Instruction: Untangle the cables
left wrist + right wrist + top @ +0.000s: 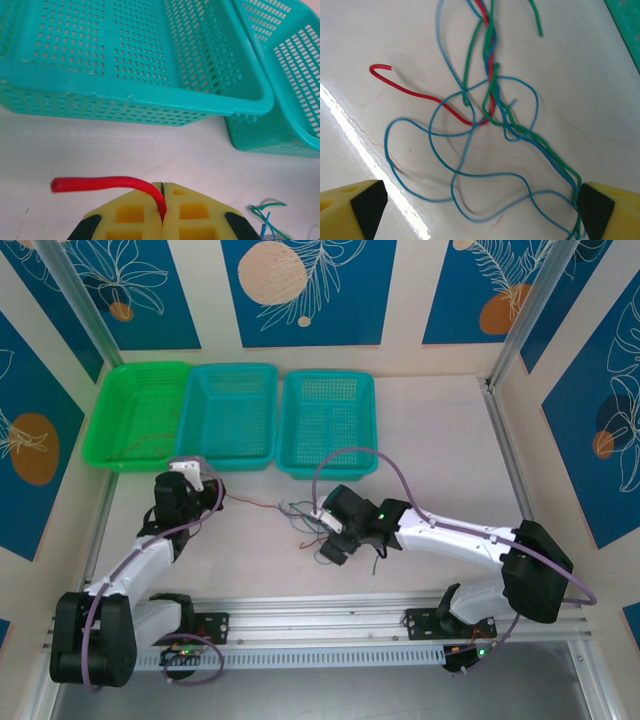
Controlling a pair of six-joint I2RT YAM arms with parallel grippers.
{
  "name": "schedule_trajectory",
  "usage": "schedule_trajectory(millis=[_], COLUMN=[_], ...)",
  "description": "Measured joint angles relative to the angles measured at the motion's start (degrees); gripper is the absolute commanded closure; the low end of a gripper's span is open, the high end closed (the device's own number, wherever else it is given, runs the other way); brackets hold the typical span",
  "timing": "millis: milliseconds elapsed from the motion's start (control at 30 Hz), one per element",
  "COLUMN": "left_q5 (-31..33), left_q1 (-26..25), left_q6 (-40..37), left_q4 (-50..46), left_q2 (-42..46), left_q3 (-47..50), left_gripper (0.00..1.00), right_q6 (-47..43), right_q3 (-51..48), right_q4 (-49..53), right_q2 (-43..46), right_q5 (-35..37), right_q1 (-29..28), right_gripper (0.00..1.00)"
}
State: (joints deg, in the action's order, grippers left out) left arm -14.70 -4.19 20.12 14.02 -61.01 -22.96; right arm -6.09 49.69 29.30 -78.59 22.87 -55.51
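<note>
Cables (491,95), tangled: step in hand, freeing the red.
Your left gripper (162,200) clamps the red cable (100,183); right gripper (480,207) gapes over the rest. Next, probably: pin them, pull.

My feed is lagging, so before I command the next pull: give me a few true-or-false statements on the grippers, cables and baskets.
1. The left gripper is shut on a red cable. True.
2. The right gripper is shut on a blue cable. False: it is open above the tangle, holding nothing.
3. Three baskets stand in a row at the far side of the table. True.
4. The tangle lies in a basket. False: it lies on the table.
</note>
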Motion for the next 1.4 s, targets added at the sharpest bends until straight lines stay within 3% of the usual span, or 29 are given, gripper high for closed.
schedule_trajectory(millis=[167,400,700,800,1267,1400], left_q5=[-0.3,-1.0,-1.4,-1.4,-0.4,2.6], left_q1=[-0.3,-1.0,-1.5,-1.5,-1.6,-2.0], left_q6=[-1.2,-1.7,-2.3,-2.3,-2.7,-2.2], left_q4=[0.2,0.2,0.2,0.1,-1.0,-4.1], left_q2=[0.0,0.0,0.2,0.4,2.3,4.0], left_q3=[0.0,0.0,0.0,0.0,0.0,0.0], left_gripper=[1.00,1.00,1.00,1.00,1.00,1.00], right_q6=[-11.0,-20.6,-26.6,-27.7,-30.3,-30.0], right_q3=[0.0,1.9,5.5,6.5,7.5,5.5], right_q4=[-3.1,-4.1,-4.0,-2.8,0.1,-2.4], right_q2=[-2.8,-8.4,-18.2,-20.7,-21.1,-19.2], right_q5=[-1.5,-9.8,-15.2,-16.2,-17.4,-15.3], right_q1=[2.4,10.8,12.0,12.2,12.0,11.9], right_gripper=[0.00,0.00,0.08,0.18,0.91,1.00])
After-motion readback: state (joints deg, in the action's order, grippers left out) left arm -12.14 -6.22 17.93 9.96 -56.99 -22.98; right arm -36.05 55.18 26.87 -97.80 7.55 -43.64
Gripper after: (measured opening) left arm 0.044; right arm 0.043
